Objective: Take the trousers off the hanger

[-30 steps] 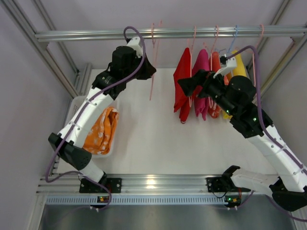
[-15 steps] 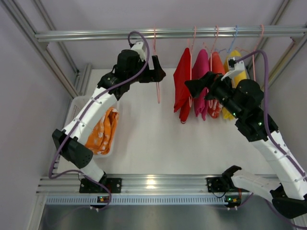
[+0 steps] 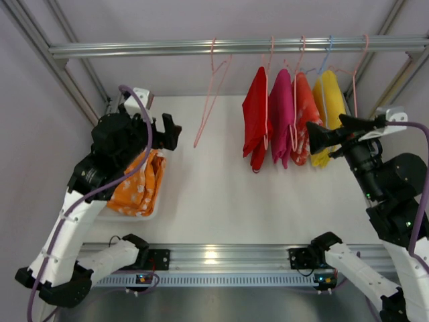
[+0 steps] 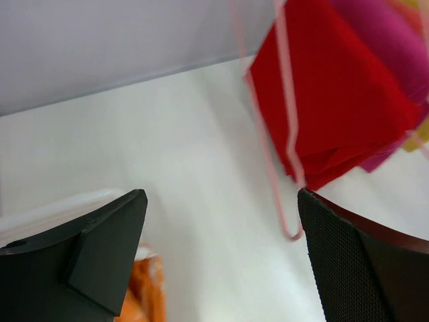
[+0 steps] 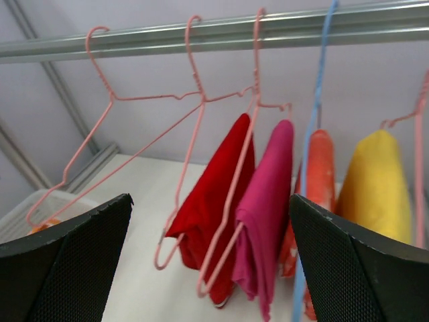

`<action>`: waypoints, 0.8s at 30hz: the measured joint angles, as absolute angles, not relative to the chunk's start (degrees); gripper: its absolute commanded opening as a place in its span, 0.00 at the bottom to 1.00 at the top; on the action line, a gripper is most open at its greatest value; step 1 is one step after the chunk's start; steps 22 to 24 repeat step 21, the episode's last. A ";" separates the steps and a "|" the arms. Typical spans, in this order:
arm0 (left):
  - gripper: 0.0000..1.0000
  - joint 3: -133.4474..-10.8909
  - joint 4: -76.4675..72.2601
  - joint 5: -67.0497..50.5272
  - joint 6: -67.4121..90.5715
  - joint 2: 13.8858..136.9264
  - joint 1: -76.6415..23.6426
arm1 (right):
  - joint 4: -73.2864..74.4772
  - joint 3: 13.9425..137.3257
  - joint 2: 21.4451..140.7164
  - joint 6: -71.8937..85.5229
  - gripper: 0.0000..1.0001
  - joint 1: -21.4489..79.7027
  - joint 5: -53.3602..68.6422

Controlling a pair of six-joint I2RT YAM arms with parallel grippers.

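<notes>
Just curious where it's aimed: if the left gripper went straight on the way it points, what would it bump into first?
Likely the empty pink hanger, hanging right of centre ahead of the left gripper; the red garment lies beyond it. Depth is unclear, so it might slip past.

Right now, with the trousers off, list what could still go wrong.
The empty pink hanger hangs tilted from the rail; it may swing into the red garment or slip off. The right gripper, open, sits close to the yellow garment and could snag it. The trousers bunch against the white bin edge and might spill out.
</notes>
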State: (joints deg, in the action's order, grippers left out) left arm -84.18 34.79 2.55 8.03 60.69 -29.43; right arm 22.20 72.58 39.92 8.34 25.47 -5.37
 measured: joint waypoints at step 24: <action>0.99 -61.67 40.29 19.75 -2.72 34.44 -11.14 | 31.44 56.99 22.48 3.11 1.00 9.98 -8.12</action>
